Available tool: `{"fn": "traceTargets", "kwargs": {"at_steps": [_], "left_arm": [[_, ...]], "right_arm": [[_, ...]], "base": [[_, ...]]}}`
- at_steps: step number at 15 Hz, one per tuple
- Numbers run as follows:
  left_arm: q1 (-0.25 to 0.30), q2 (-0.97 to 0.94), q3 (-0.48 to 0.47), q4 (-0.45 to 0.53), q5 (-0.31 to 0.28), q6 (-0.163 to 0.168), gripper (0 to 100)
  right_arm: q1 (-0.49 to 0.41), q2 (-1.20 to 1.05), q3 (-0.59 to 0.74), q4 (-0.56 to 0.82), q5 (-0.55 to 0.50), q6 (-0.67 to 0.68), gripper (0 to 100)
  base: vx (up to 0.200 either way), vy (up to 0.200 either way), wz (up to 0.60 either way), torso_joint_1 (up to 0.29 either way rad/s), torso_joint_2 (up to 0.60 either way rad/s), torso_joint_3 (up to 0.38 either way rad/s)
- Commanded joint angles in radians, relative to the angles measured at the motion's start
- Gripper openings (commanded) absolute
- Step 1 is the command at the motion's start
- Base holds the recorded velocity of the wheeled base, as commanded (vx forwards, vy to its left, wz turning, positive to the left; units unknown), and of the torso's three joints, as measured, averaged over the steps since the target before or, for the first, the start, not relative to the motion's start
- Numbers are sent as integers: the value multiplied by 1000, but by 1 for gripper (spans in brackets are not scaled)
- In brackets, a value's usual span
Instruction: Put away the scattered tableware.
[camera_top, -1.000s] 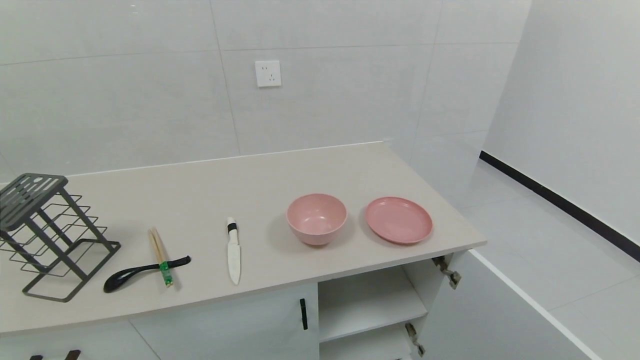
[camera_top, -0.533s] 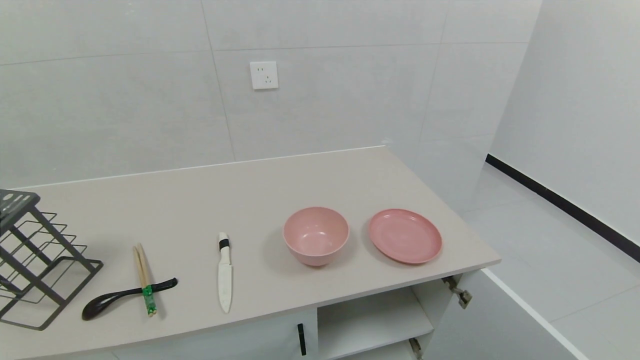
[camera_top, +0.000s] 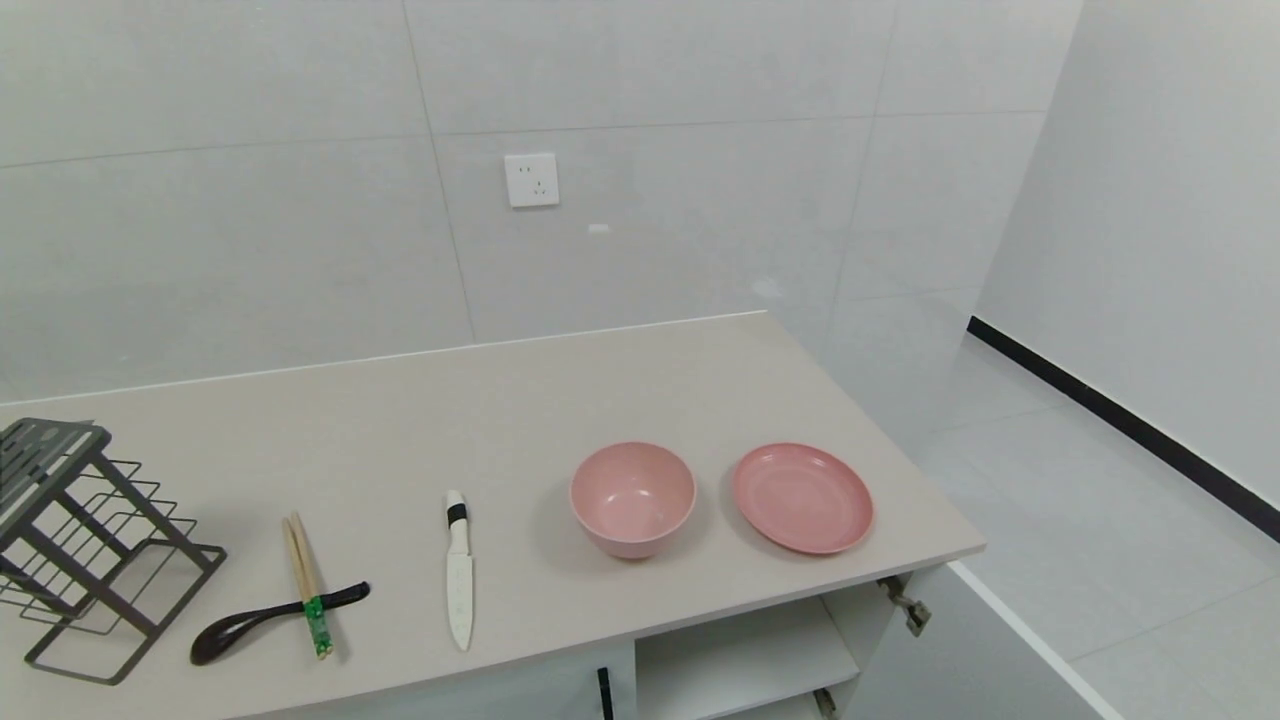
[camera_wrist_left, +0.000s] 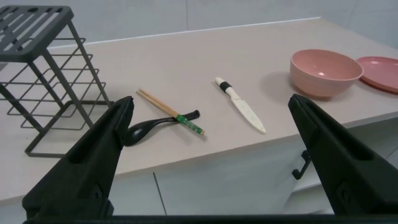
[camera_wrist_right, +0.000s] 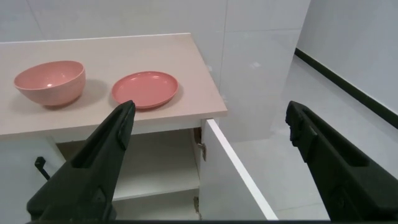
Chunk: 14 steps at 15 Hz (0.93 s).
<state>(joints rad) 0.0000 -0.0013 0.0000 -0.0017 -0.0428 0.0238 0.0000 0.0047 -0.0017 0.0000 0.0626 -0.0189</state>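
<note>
I took the pink bowl as my marker on the beige countertop. Just to its right lay the pink plate, close to it but not touching, near the counter's end. To the bowl's left lay a white knife with a black band on its handle, the blade pointing toward the front edge. Farther left of the bowl, a pair of wooden chopsticks lay across the handle of a black spoon. Farthest from the bowl on that side stood a dark wire dish rack.

Below the bowl and plate the white cabinet stood open with a shelf showing inside, its door swung outward. A wall socket sat on the tiles behind and above the bowl.

My left gripper hung in front of the counter, left of the bowl. Its fingers were spread wide and it held nothing. My right gripper hung off to the bowl's right, above the open cabinet, and was just as wide and empty.
</note>
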Motion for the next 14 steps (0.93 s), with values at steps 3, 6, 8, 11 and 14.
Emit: {"fn": "traceTargets", "kwargs": {"at_steps": [3,6,8,11,14], "left_arm": [[0,1,0,0,0,-1,100],[0,1,0,0,0,-1,100],[0,1,0,0,0,-1,100],[0,1,0,0,0,-1,100],[0,1,0,0,0,2,100]], "right_arm": [[0,1,0,0,0,1,100],[0,1,0,0,0,1,100],[0,1,0,0,0,1,100],[0,1,0,2,0,7,100],[0,1,0,2,0,7,100]], "base": [[67,0,0,13,-37,-13],[0,0,0,0,0,0],[0,0,0,0,0,0],[0,0,0,0,0,0],[0,0,0,0,0,0]]}}
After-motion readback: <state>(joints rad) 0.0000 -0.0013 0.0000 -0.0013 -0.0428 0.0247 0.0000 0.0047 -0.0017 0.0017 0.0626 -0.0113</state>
